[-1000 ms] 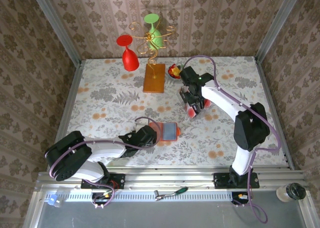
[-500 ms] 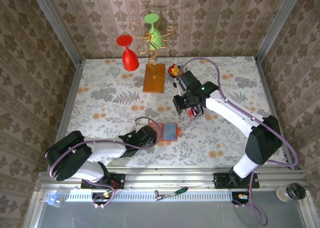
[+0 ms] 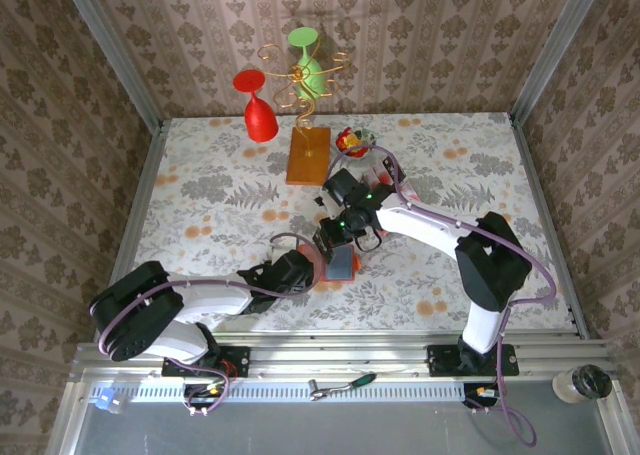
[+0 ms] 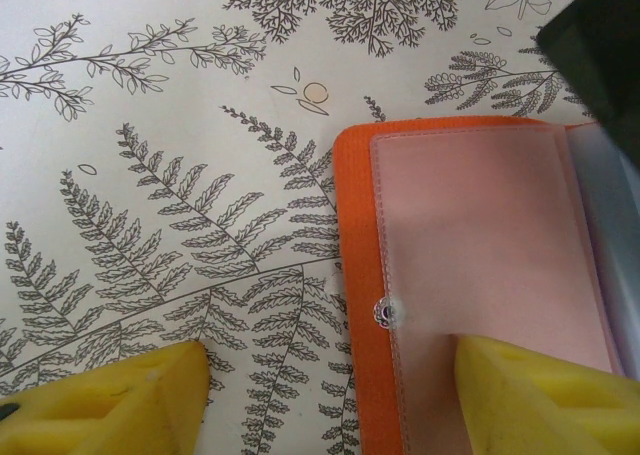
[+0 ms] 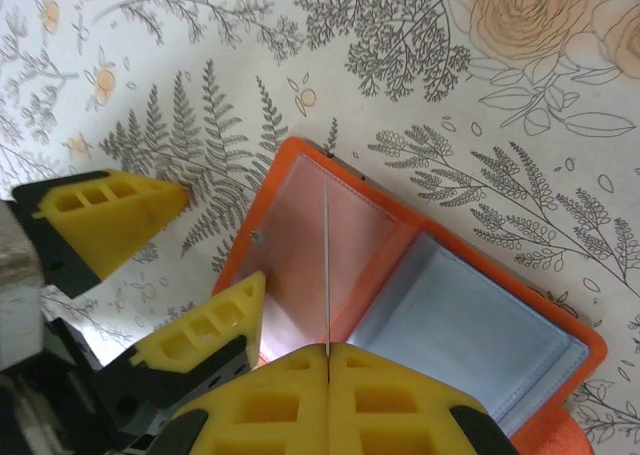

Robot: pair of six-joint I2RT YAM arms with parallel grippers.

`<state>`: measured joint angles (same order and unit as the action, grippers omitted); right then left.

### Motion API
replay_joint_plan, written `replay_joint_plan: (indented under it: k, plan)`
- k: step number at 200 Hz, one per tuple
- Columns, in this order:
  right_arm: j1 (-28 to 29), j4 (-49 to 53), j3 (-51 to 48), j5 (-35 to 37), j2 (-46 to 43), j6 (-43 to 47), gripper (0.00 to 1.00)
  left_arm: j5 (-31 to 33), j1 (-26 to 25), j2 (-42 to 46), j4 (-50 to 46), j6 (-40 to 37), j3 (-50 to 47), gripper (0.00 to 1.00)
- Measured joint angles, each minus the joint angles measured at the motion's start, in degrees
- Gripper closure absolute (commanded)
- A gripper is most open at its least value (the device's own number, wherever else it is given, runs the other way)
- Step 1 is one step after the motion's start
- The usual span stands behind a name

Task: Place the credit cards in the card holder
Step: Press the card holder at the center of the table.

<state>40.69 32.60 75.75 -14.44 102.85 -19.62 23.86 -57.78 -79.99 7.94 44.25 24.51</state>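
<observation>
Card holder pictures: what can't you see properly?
Right wrist view: the card in the right gripper is edge-on, so its face is hidden.
Top view: the right gripper partly covers the card holder.
Left wrist view: the card holder's far side is cut off by the picture edge.

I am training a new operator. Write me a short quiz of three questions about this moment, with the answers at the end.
1. Fill in: the jaws of the left hand stand ___.
2. Choose one: the credit card held edge-on over the card holder is gripped by A) the left hand, B) the right hand.
3. True or false: the card holder lies folded shut.
Key: 1 open; 2 B; 3 false.
</observation>
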Motion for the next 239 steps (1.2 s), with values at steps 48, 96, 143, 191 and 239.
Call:
replay_joint_plan:
  k: [48, 96, 143, 191, 239]
  plan:
    - [0.20, 0.79, 0.00, 0.07, 0.52, 2.58, 1.00, 0.00, 0.00, 0.00, -0.02, 0.00, 0.02, 0.32]
    - [0.74, 0.68, -0.37, 0.28, 1.88, 3.82, 1.00, -0.04, 0.00, 0.00, -0.46, -0.02, 0.26, 0.32]
    - [0.85, 0.24, -1.16, 0.50, 3.91, 4.72, 1.00, -0.61, 0.00, 0.63, -1.49, -0.04, 0.46, 0.28]
    - [0.85, 0.09, -1.36, 0.68, 3.93, 4.83, 1.00, -0.90, 0.07, 2.62, -3.87, -0.13, 0.68, 0.25]
    - [0.85, -0.28, -1.64, 0.68, 3.93, 4.90, 1.00, -1.57, 0.63, 2.19, -4.33, -1.05, 1.20, 0.24]
